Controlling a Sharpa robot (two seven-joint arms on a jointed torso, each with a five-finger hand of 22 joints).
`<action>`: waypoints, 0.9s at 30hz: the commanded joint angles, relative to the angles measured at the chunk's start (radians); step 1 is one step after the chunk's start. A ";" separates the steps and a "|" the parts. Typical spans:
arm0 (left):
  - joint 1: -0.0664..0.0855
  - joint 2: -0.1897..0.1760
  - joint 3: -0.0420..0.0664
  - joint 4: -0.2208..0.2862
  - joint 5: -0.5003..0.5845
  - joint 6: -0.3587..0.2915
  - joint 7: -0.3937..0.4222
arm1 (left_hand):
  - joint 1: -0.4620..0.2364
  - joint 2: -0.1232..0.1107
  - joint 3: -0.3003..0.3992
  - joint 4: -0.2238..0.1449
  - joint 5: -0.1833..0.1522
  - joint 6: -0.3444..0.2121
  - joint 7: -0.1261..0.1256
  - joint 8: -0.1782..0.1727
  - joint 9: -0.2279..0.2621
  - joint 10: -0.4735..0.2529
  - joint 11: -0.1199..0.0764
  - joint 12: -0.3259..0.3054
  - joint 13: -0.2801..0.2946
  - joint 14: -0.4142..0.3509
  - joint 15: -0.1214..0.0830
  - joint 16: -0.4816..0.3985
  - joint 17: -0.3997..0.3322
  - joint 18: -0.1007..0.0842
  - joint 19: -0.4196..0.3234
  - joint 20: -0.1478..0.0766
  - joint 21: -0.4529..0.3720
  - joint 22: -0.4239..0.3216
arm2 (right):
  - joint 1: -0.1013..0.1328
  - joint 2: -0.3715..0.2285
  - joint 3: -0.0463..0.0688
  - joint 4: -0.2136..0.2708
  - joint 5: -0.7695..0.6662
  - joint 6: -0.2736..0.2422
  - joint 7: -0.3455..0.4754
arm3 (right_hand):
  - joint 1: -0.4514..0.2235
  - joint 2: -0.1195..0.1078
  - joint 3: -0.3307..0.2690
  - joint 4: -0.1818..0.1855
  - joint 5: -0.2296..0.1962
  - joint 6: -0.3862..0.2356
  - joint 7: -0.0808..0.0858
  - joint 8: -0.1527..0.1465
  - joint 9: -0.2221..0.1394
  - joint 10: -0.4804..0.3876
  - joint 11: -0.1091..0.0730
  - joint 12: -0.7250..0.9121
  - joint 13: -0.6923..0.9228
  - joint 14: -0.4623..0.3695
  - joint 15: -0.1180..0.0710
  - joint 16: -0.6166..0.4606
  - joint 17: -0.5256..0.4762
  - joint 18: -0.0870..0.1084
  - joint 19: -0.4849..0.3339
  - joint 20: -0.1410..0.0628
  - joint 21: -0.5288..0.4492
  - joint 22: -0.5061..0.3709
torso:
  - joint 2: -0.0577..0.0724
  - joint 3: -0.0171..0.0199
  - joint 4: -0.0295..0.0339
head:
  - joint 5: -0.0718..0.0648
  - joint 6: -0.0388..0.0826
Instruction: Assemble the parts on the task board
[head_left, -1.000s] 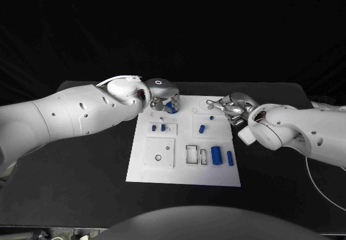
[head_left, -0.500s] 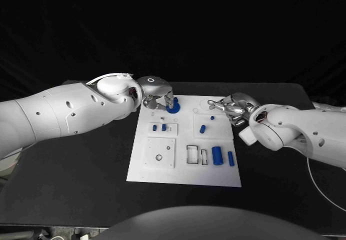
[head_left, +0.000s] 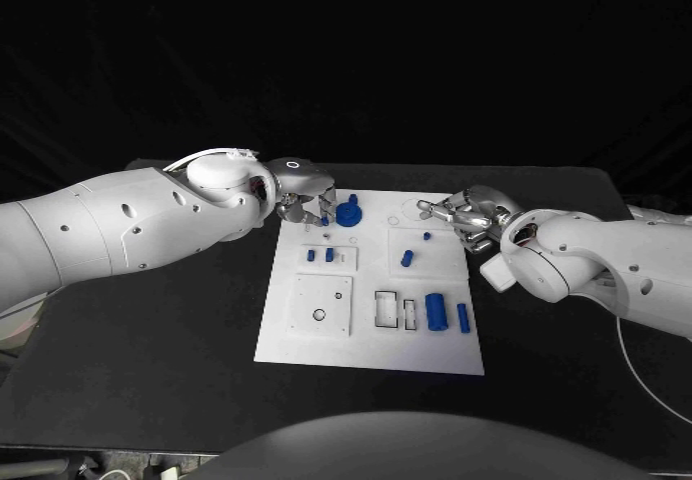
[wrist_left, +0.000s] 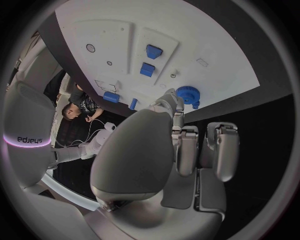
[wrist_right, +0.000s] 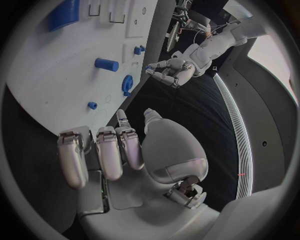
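left hand (head_left: 306, 195): fingers closed on a small blue peg, just beside blue gear (head_left: 348, 214)
right hand (head_left: 469, 215): loosely curled, empty
risk: a stray finger may nudge the gear loose from the task board (head_left: 289, 335)

The task board (head_left: 289, 345) occupies the centre of the frame on the table (head_left: 130, 380). The gear part (head_left: 348, 214) stands at the board's upper left, just right of the left hand (head_left: 306, 193). The right hand (head_left: 469, 216) sits at the board's upper right edge.

You have a black worktop (head_left: 173, 330) with the white board (head_left: 368, 345) lying flat at its middle, reaching nearer the far edge than the near edge.
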 joint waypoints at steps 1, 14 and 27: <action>-0.002 0.005 -0.001 -0.007 0.006 0.042 -0.014 | -0.005 0.005 0.004 0.005 0.003 -0.006 0.000 0.004 -0.001 -0.010 0.001 -0.005 -0.001 0.104 0.005 0.003 0.263 -0.008 0.105 -0.004 0.002 0.263 | -0.001 0.000 0.000 0.001 -0.005 0.012 0.003 | 0.005 0.009 -0.008 0.001 0.002 -0.003 0.001 0.004 0.001 0.105 0.007 0.003 0.263 0.104 0.008 0.004 0.263 -0.014 0.103 0.004 0.004 0.263 | 0.000 0.0001 -0.0008 | -0.001 0.000; -0.021 0.021 -0.004 -0.047 0.008 0.067 -0.025 | -0.004 0.005 0.006 0.004 0.003 -0.012 -0.001 0.000 -0.002 -0.018 0.000 -0.006 -0.001 0.104 0.005 0.003 0.263 -0.008 0.105 -0.004 0.002 0.263 | -0.001 -0.001 0.000 0.003 -0.005 0.011 0.003 | 0.005 0.009 -0.008 0.001 0.002 -0.003 0.001 0.004 0.001 0.105 0.007 0.003 0.263 0.104 0.008 0.004 0.263 -0.014 0.103 0.004 0.004 0.263 | 0.000 0.0004 -0.0008 | -0.001 0.000; -0.035 0.045 -0.004 -0.066 0.008 0.073 -0.014 | -0.003 0.004 0.009 0.004 0.003 -0.016 0.000 -0.004 -0.003 -0.023 0.002 -0.006 -0.001 0.104 0.005 0.003 0.263 -0.008 0.105 -0.004 0.002 0.263 | -0.001 -0.002 0.000 0.005 -0.005 0.012 0.001 | 0.005 0.009 -0.008 0.001 0.002 -0.003 0.001 0.004 0.001 0.105 0.007 0.003 0.263 0.104 0.008 0.004 0.263 -0.014 0.103 0.004 0.004 0.263 | 0.000 0.0006 -0.0006 | -0.001 0.000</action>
